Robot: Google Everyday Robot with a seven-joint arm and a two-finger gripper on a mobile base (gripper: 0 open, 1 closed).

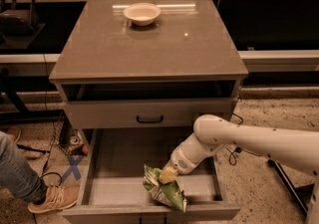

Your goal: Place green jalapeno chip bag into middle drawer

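Releasing the single green jalapeno chip bag, the one hand leaves it inside the middle drawer, long axis slanting toward the front panel.

The 1 white arm reaches in from the right, bends at a rounded elbow and slopes down to the left. Its gripper points down-left, low inside the drawer, tip on the bag.
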